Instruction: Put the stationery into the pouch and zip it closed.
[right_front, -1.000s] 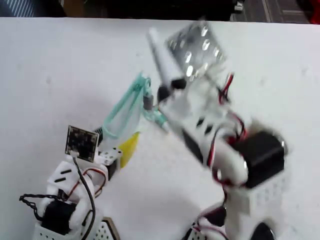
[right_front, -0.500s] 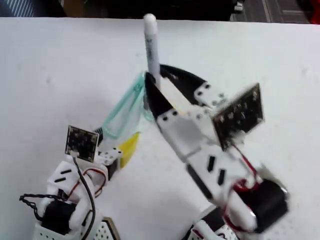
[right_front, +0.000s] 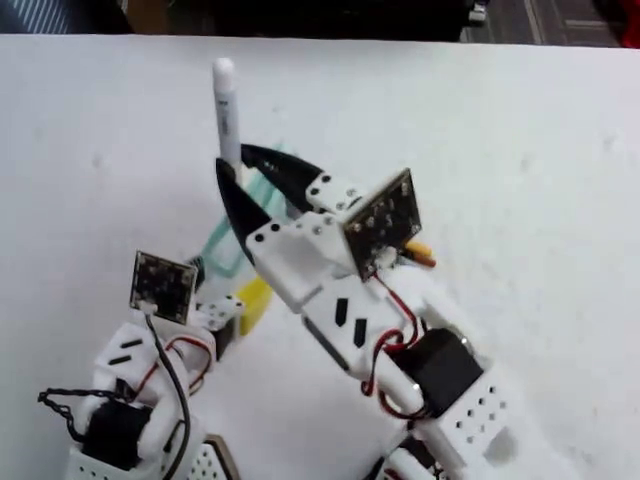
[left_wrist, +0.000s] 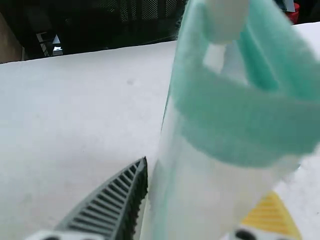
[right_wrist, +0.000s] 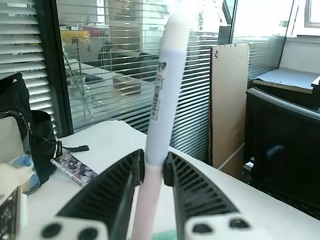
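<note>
A white pen (right_front: 225, 100) stands nearly upright, with my right gripper (right_front: 232, 165) shut on its lower part. In the right wrist view the pen (right_wrist: 165, 90) rises between the two black ribbed fingers (right_wrist: 112, 187) of the right gripper (right_wrist: 154, 157). Just below the pen lies the clear pouch (right_front: 228, 245) with a teal zip edge. My left gripper (right_front: 228, 280) is shut on the pouch's near end. The left wrist view has the pouch (left_wrist: 225, 125) close up in the left gripper (left_wrist: 205, 190), with a grey finger (left_wrist: 120, 195) on one side and a yellow one on the other.
The white table (right_front: 520, 130) stretches wide to the right and at the far left. A small orange object (right_front: 420, 257) peeks out beside the right arm's wrist. The left arm's body sits at the near left corner.
The right arm has swung left and turned its wrist, carrying the pen leftward to above the pouch's far end. The left arm and pouch have stayed put.
</note>
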